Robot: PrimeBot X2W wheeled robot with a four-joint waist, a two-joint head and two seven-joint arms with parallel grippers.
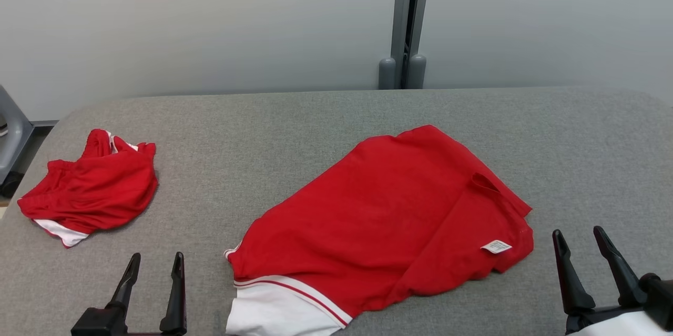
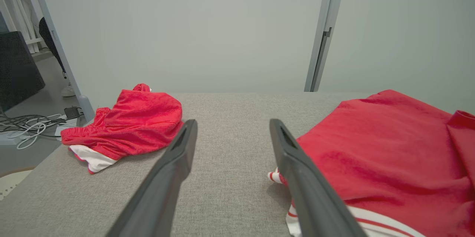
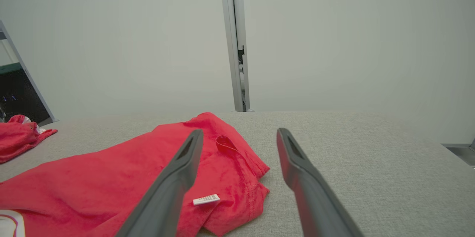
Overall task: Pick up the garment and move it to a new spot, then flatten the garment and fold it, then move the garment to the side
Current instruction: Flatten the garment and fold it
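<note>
A red garment [image 1: 389, 215] with a white, red-striped hem lies spread on the grey table [image 1: 315, 125], with a small white label near its right end. The garment [image 2: 389, 155] also fills the right of the left wrist view, and the garment [image 3: 111, 177] sits left of centre in the right wrist view. My left gripper [image 1: 155, 267] stands open at the table's front left, a little left of the white hem, holding nothing. My right gripper [image 1: 581, 244] stands open at the front right, just right of the labelled end, also holding nothing.
A second red garment [image 1: 92, 189] with white trim lies bunched at the table's left end. A grey post [image 1: 405, 26] rises behind the table against the pale wall. Cables [image 2: 29, 127] lie on the floor off the left edge.
</note>
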